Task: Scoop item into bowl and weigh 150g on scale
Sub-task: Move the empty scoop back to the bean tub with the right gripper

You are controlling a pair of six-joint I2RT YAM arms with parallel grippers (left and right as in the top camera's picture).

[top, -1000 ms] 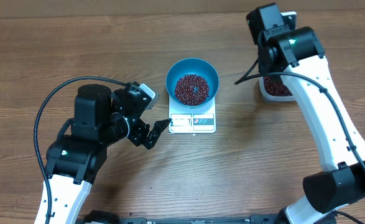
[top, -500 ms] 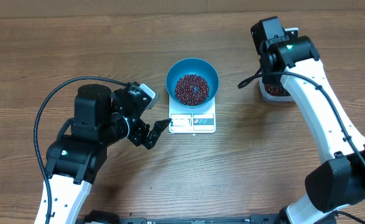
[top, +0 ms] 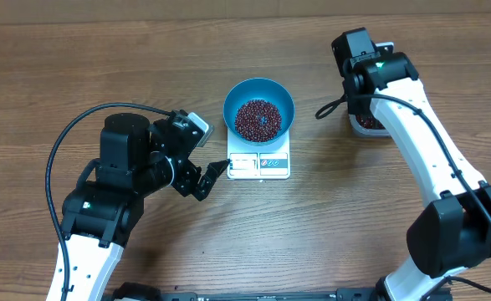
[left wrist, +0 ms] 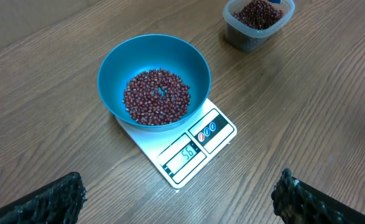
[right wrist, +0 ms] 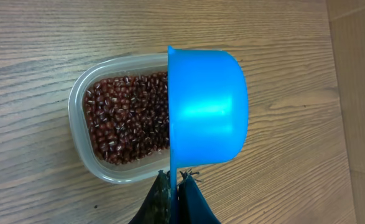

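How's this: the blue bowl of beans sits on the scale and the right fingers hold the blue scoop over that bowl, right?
Not quite. The blue bowl of beans sits on the scale, but the right fingers hold the blue scoop over the clear tub, not the bowl, as the right wrist view shows.

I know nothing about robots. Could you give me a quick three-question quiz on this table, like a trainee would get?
1. True or false: the blue bowl stands on the scale.
2. What does the right hand hold? A) the blue scoop B) the bowl C) nothing
3. In one word: what fills the clear tub?

Key: 1 true. 2 A. 3 beans.
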